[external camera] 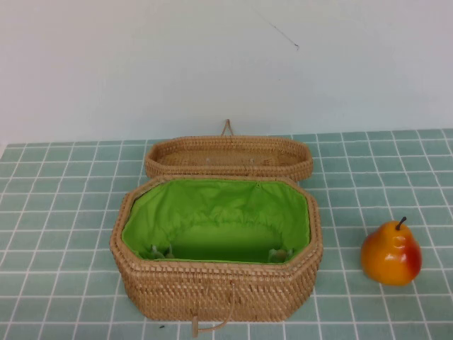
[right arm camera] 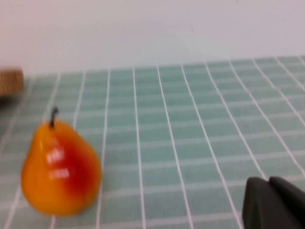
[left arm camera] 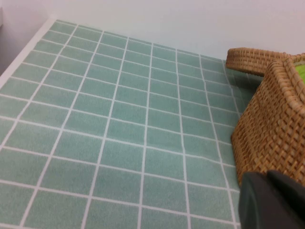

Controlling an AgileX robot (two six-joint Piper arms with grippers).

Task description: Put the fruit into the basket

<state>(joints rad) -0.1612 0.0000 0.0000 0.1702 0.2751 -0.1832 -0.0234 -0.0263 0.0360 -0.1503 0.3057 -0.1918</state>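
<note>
The fruit (external camera: 391, 255) is a small glossy pear, yellow-orange with a red blush and a dark stem. It stands upright on the tiles to the right of the basket (external camera: 216, 287), and also shows in the right wrist view (right arm camera: 59, 167). The basket is octagonal tan wicker with an empty green lining (external camera: 216, 216); its side shows in the left wrist view (left arm camera: 274, 129). Neither arm shows in the high view. My left gripper (left arm camera: 269, 177) is shut, held above table height, nearer the front than the basket. My right gripper (right arm camera: 269, 183) is shut, apart from the pear, held well above table height.
The shallow unlined wicker lid (external camera: 228, 157) lies behind the basket, also in the left wrist view (left arm camera: 250, 59). A loop clasp (external camera: 216, 326) hangs at the basket's front. The green tiled table (external camera: 64, 205) ends at a white wall behind.
</note>
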